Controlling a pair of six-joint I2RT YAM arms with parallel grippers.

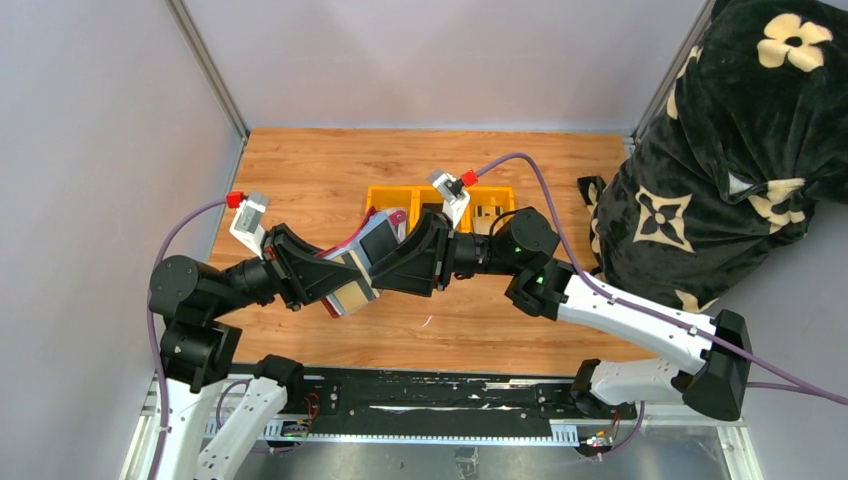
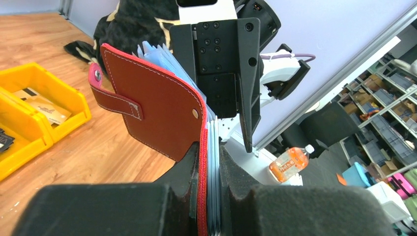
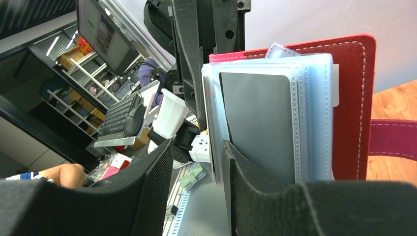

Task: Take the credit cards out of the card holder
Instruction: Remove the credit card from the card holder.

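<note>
My left claw (image 2: 210, 160) is pinched tight on the holder (image 2: 152, 98). Its jaws clamp the maroon cover and the stack of clear sleeves at one edge, holding it up over the table (image 1: 320, 165). The strap (image 2: 115, 102) sticks out past the cover's edge, unsnapped. My right claw (image 3: 196, 147) faces it with jaws narrowly parted. One sleeve edge sits in the gap against one jaw, with daylight beside it. A grey card (image 3: 260, 123) fills the front sleeve. From above, a tan card (image 1: 352, 292) shows in the open holder too. Beyond the arms sit yellow bins (image 1: 385, 192), one holding loose cards (image 2: 43, 105). A black flowered cloth (image 1: 720, 150) lies far right.
</note>
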